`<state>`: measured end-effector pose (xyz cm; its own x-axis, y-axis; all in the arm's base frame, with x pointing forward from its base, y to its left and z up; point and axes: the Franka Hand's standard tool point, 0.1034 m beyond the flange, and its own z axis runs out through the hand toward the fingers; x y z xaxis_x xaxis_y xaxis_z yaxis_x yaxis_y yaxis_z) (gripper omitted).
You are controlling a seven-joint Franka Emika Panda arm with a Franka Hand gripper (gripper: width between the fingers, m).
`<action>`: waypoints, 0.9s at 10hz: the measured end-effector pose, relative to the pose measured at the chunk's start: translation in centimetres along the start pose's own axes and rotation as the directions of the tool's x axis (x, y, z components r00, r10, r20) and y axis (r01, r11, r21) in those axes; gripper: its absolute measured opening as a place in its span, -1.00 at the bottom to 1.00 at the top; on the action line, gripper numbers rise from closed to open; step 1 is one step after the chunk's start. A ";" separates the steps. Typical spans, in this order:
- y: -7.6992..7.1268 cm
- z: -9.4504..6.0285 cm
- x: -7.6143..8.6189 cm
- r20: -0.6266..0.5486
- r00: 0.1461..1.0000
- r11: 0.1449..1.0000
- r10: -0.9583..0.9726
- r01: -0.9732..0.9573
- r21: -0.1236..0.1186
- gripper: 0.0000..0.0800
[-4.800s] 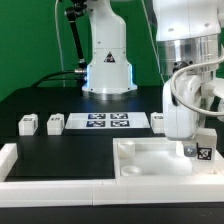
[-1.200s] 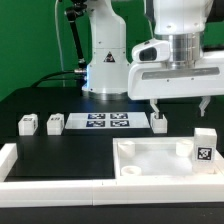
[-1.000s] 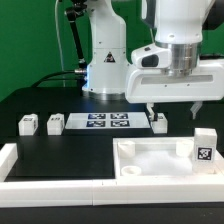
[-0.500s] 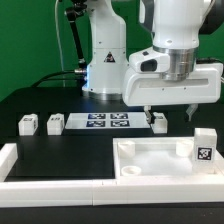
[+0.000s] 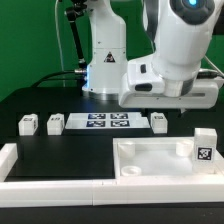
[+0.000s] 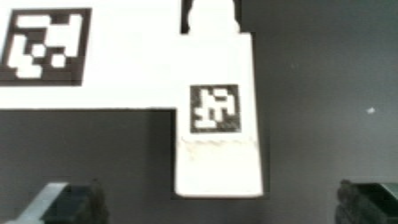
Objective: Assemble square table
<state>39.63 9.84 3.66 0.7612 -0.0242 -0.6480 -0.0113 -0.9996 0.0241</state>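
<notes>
While the robot arm's two-finger gripper [image 5: 170,113] hangs low over the black table [image 5: 90,145], its dark fingertips [image 6: 71,200] stand wide apart with nothing held between them. Beneath that gap, in the wrist view, lies a small white plastic block leg [image 6: 222,150] bearing a black-and-white square tag. The leg sits about midway between the two fingertips. Its long axis runs crosswise to the line joining them, so the jaws face its two long sides. The fingertips appear to be above the leg rather than around it.

In the exterior view this leg [image 5: 158,122] lies just beside the end of the marker board [image 5: 105,121] on the exterior view's right; whether they touch is unclear. Nearer the camera rests the white plastic square slab with rounded corner recesses [image 5: 150,160]. One tagged leg [image 5: 203,146] stands upright at its corner on the exterior view's right. Two more small white legs [image 5: 28,124] lie past the marker board's other end.

The grasp seems to call for a straight descent and a closing of the jaws, with little turning.
</notes>
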 end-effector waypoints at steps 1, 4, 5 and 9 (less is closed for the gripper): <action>0.1 0.1 0.1 0.044 0.999 1.000 0.004 -0.004 -0.002 0.62; -0.1 2.0 0.4 0.181 0.983 0.999 0.044 -0.042 -0.018 0.62; -0.4 2.5 0.2 0.184 0.982 0.999 0.052 -0.049 -0.022 0.62; -0.2 4.3 -0.5 0.238 0.964 0.991 0.115 -0.127 0.036 0.62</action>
<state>36.44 10.05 0.70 0.5783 -0.1407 -0.8036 -0.1310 -0.9882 0.0788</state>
